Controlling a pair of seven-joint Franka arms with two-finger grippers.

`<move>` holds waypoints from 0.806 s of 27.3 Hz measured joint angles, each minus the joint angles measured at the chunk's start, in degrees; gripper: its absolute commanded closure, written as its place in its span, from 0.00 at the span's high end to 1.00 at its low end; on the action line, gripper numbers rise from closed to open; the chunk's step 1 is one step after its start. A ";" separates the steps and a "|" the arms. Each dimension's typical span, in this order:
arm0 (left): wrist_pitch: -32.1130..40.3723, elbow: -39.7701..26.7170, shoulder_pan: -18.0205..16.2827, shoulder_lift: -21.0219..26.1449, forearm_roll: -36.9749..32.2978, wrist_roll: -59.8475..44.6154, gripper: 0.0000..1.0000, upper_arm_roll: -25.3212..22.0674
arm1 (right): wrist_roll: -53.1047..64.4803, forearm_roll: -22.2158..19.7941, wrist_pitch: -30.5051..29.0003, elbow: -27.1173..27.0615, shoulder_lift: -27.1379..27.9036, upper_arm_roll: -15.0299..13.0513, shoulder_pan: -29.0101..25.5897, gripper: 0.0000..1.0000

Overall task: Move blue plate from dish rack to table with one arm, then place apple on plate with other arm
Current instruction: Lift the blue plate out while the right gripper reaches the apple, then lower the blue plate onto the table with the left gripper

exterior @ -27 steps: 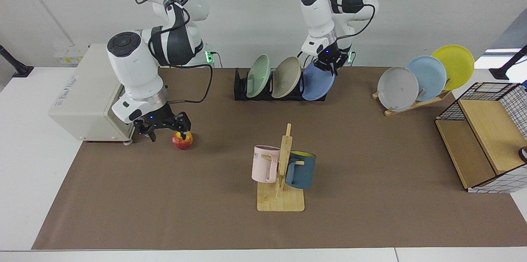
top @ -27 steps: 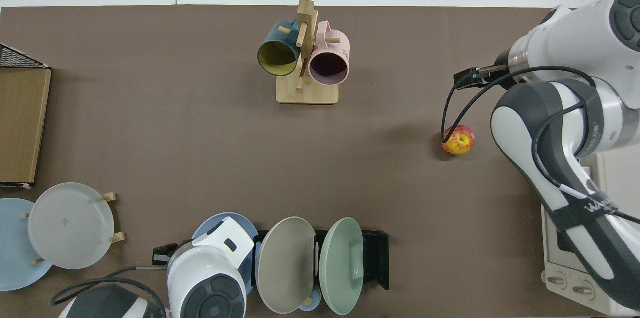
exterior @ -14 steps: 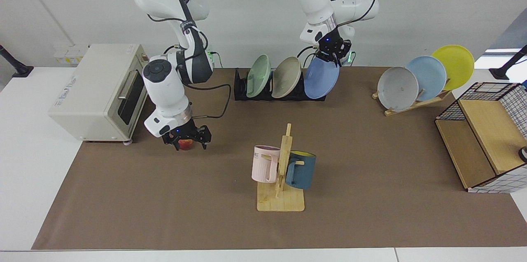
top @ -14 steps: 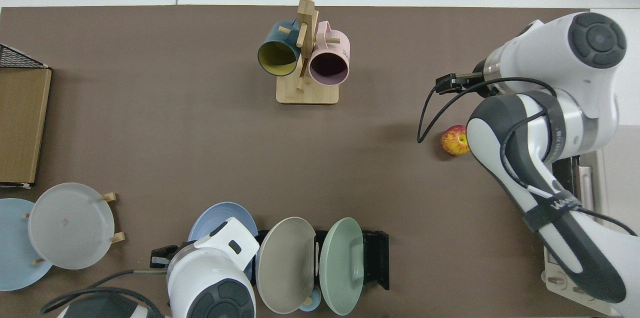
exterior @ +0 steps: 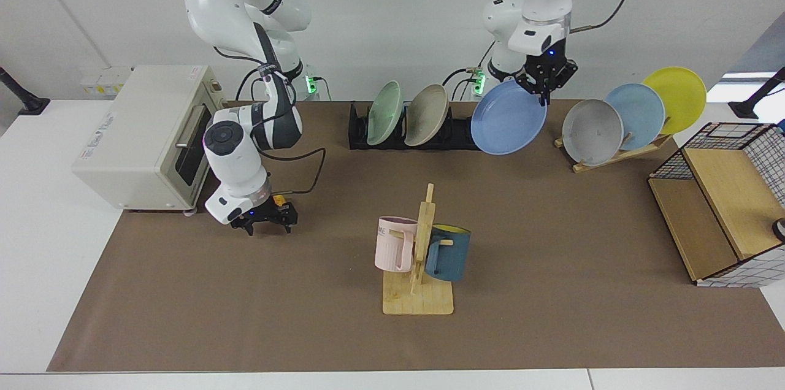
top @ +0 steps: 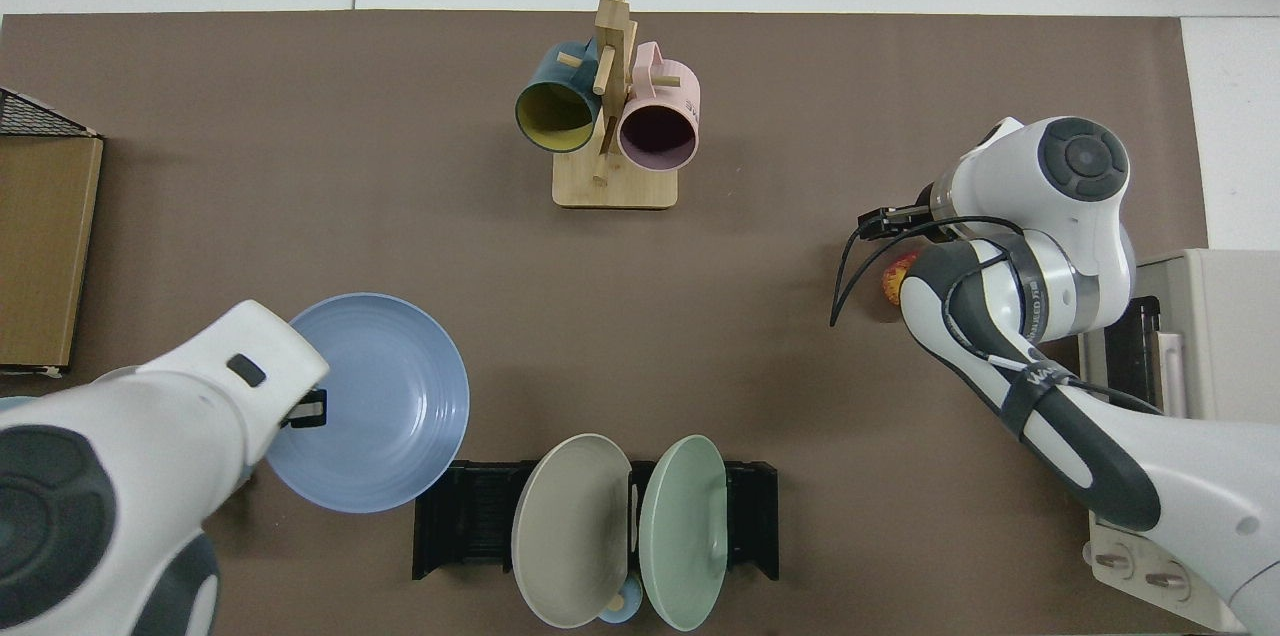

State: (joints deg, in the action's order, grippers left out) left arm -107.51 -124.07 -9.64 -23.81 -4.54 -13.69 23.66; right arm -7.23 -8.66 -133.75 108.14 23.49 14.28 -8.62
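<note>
The blue plate hangs tilted above the table, just beyond the end of the black dish rack. My left gripper is shut on the plate's upper rim. The slot at that end of the rack stands empty. My right gripper is low over the mat beside the toaster oven, right at the apple. Only a yellow-red sliver of the apple shows past the hand and arm.
A pale green plate and a beige plate stay in the rack. A wooden mug stand holds two mugs mid-table. A slanted wooden stand carries three plates. A toaster oven and a wire basket flank the mat.
My left arm lifted the blue plate out of the rack and carried it sideways toward the wooden plate stand. My right arm came down over the apple and now covers most of it.
</note>
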 measured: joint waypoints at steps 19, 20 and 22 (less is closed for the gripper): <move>-26.66 -1.90 4.18 21.02 16.24 -4.23 0.00 2.16 | 1.91 -0.11 6.70 3.94 -2.38 0.43 -0.24 0.58; -28.78 -2.29 5.09 22.34 16.24 -5.35 0.00 2.47 | 2.16 -0.11 6.72 4.00 -2.47 0.41 -0.25 0.41; -31.53 -2.85 6.48 24.36 16.23 -6.82 0.00 2.82 | 3.09 -0.12 6.76 4.09 -2.58 0.39 -0.29 0.04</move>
State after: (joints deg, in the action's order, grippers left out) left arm -139.04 -126.92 -3.16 0.55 11.69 -20.51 26.49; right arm -4.15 -8.78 -126.99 112.23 20.91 14.67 -8.90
